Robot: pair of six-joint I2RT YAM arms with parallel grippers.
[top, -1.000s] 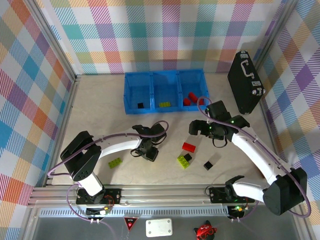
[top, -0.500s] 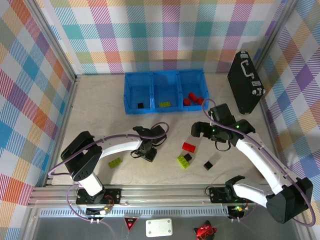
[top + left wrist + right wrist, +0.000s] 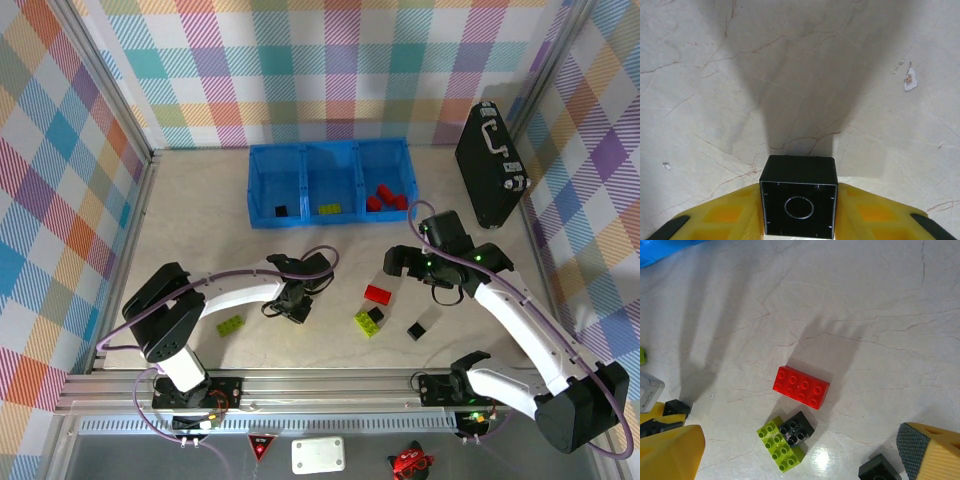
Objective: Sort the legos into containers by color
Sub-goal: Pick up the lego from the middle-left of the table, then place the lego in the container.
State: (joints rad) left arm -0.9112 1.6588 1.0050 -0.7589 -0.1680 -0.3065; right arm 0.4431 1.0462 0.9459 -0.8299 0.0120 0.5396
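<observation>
My left gripper (image 3: 292, 306) sits low over the table, shut on a black lego cube (image 3: 799, 200) held hollow side toward the camera. My right gripper (image 3: 400, 264) hangs open above a red lego (image 3: 801, 386) (image 3: 378, 293). Near the red one lies a lime lego (image 3: 776, 447) (image 3: 363, 324) with a black cube (image 3: 797, 427) beside it. Another black lego (image 3: 416, 330) (image 3: 879, 470) lies to the right, a lime lego (image 3: 231, 324) far left. The blue bin (image 3: 330, 148) holds a black lego (image 3: 281, 211) left, a lime one (image 3: 329, 209) in the middle and red ones (image 3: 383, 196) right.
A black hard case (image 3: 490, 165) with a handle stands at the back right beside the checkered wall. Checkered walls close the table on three sides. The bin's corner (image 3: 660, 250) shows at the upper left of the right wrist view.
The right arm has drifted slightly right and toward the near edge, its gripper still open. The left gripper has barely shifted, closing on the black cube.
</observation>
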